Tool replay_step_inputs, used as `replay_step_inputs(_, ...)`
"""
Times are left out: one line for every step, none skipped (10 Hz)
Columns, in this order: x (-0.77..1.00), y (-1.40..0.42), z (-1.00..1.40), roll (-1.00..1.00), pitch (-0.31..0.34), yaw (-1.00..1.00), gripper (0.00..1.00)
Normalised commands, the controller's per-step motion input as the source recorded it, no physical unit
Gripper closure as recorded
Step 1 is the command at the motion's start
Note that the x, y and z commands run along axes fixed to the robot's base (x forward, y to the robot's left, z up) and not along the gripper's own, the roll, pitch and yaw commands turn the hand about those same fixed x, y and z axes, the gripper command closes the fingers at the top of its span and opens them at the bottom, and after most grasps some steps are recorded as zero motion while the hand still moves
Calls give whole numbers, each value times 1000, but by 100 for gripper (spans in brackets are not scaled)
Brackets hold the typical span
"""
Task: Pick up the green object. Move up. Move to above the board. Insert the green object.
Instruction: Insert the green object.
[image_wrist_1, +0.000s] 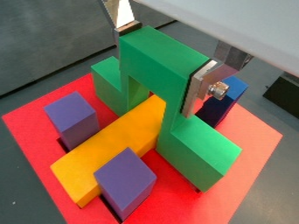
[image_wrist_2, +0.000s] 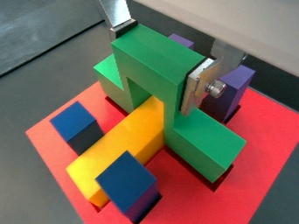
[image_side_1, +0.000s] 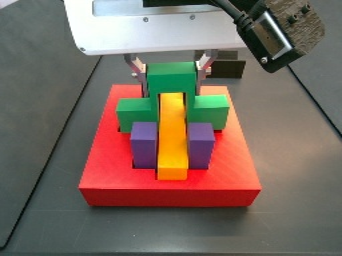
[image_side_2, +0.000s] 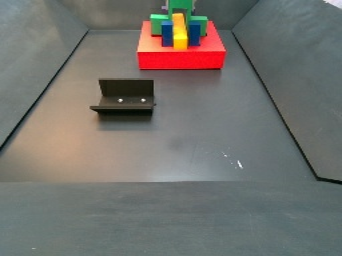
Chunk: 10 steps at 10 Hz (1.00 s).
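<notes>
Straddling the yellow bar (image_wrist_1: 111, 149), the green object (image_wrist_1: 163, 66) sits between the gripper (image_wrist_1: 163, 61) jaws clamping it.

The green object (image_wrist_1: 176, 96) is a bright, even green, its side faces a darker shade in both wrist views. Under it the board (image_side_1: 167, 185) is plain red, with no markings on its front face. A long bar (image_side_1: 173, 135) across the board is yellow, leaning to orange in a wrist view (image_wrist_1: 111, 149). The cubes (image_side_1: 142, 143) beside the bar look purple in a side view, and dark blue in a wrist view (image_wrist_2: 126, 179). The gripper (image_wrist_1: 166, 45) has silver fingers and a pale grey body. The fixture (image_side_2: 126, 98) is black, on a dark grey floor (image_side_2: 174, 150).
</notes>
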Motion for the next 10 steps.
replay_step_inputs(191, 131, 0, 0, 137, -131, 100)
replay_step_inputs(120, 0, -117, 0, 100, -34, 100)
replay_step_inputs(49, -43, -286, 0, 90, 0, 100)
replay_step_inputs(46, -114, -389, 4, 89, 0, 100)
replay_step_inputs(91, -160, -409, 26, 96, 0, 100)
replay_step_inputs(189, -114, -569, 60, 97, 0, 100)
replay_step_inputs(129, -106, -577, 60, 84, 0, 100)
replay_step_inputs(26, -3, -69, 0, 114, 0, 100)
replay_step_inputs(0, 0, 0, -13, 83, -11, 100)
replay_step_inputs(0, 0, -89, 0, 69, -17, 100)
